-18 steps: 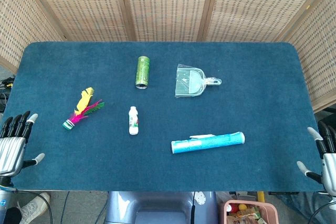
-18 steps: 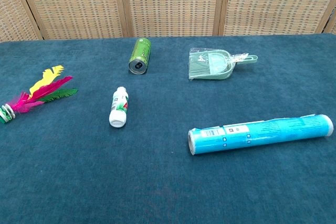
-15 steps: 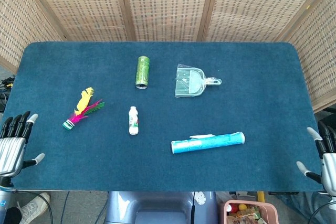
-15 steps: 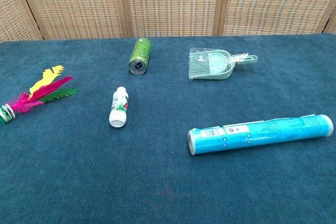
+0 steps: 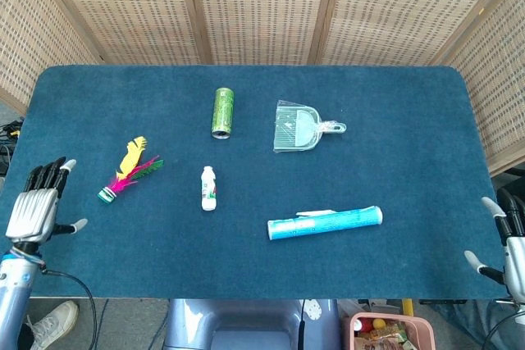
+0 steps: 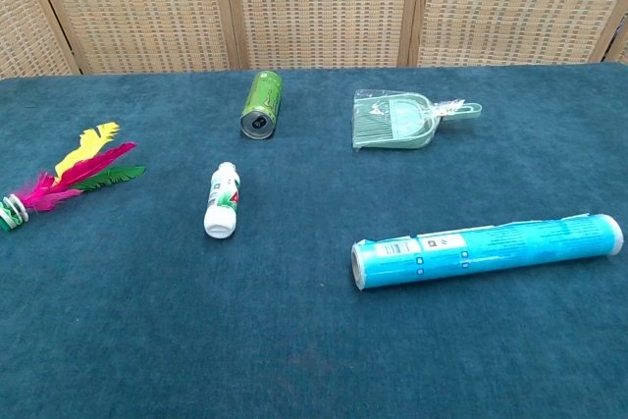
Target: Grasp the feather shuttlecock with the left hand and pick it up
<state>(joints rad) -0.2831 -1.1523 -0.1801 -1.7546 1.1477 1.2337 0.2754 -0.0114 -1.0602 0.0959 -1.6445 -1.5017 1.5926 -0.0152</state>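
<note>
The feather shuttlecock (image 5: 129, 171) is seen lying near the worktop's (image 5: 394, 96) left edge; the left hand (image 5: 39, 206), fingers spread and empty, is poised beside it; approach is judged underway; a rightward reach is needed next.

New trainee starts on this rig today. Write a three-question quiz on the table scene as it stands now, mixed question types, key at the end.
1. True or false: the left hand already holds the feather shuttlecock.
2. Which thing lies nearest the shuttlecock? A) small white bottle B) blue tube C) clear dustpan
3. Fill in: the green can lies on its ____.

Key
1. False. The left hand is open near the table's left edge, apart from the shuttlecock.
2. A.
3. Side. The right hand shows at the table's right edge, holding nothing.
</note>
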